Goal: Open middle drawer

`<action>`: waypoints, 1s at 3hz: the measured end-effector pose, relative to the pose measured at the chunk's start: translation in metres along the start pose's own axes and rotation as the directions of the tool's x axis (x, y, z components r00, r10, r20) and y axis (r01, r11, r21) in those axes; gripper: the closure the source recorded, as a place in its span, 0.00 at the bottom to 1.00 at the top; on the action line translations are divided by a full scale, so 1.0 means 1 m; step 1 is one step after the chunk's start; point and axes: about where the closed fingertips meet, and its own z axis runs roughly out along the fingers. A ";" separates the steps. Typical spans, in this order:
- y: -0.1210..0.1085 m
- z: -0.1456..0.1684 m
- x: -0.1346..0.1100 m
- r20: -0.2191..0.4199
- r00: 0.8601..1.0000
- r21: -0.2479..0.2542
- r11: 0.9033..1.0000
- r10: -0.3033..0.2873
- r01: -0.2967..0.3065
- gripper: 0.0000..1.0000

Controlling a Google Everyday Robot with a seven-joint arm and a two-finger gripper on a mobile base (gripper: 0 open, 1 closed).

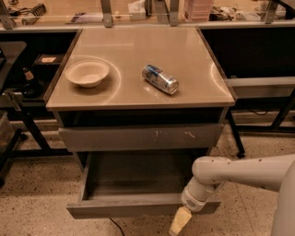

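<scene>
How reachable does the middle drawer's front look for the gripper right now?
Probably yes: the gripper hangs right at the front of the pulled-out middle drawer, near its right end, with nothing between them; contact is unclear.

Lab or workshop space, speckled terrazzo floor [37,203], grey metal drawer cabinet [138,137] with beige counter [138,90], cluttered workbench [83,19] behind, cables [32,11] on it, black metal-frame tables [27,131] alongside, robot tool [179,222] low in front of the cabinet.

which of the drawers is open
The middle drawer, plain-fronted, pulled out below the shut, scratched drawer front; the gripper is at its front's right end.
</scene>
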 end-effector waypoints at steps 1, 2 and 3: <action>0.015 -0.005 0.019 -0.008 1.000 -0.017 0.999 0.026 -0.027 0.00; 0.029 -0.013 0.039 -0.025 0.998 -0.026 0.998 0.057 -0.057 0.00; 0.040 -0.021 0.059 -0.040 0.995 -0.029 0.995 0.094 -0.095 0.00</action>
